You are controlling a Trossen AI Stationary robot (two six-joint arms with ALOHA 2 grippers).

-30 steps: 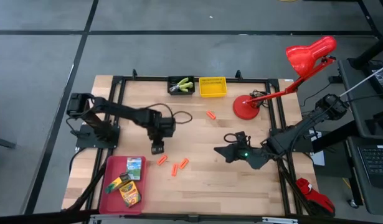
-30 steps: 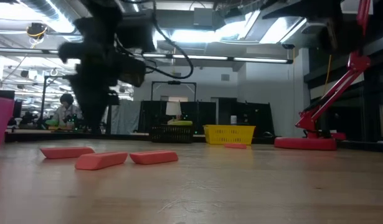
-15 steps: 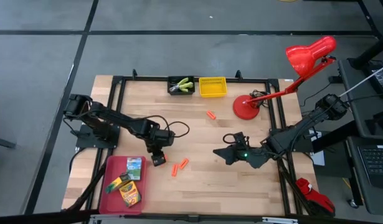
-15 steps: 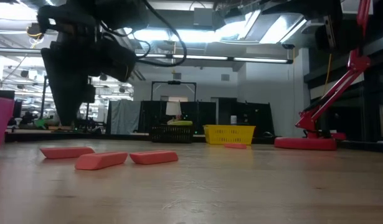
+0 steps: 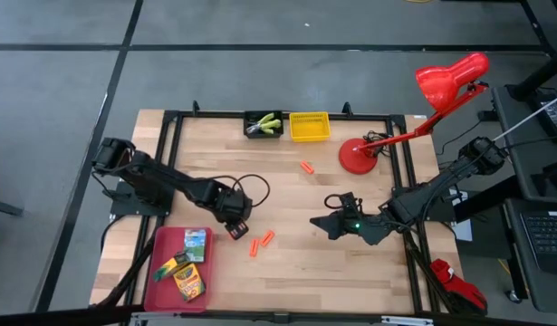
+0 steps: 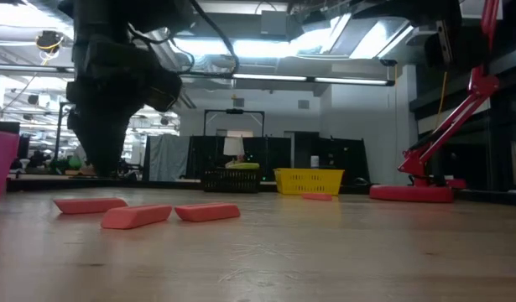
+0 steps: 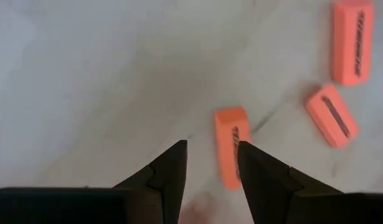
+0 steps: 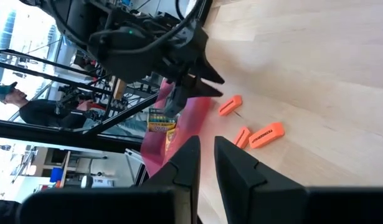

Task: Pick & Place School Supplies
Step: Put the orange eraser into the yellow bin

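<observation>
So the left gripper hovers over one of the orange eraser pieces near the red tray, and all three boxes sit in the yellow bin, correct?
Not quite. In the high view two yellow-and-green crayon boxes and a light-blue box lie in the red plastic tray, not the yellow bin. The rest holds: the left gripper is open over an orange eraser piece.

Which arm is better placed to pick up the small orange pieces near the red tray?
The left. Its end effector hangs right over the nearest stubby orange piece, fingers open. The right end effector waits farther away across the wooden table.
</observation>
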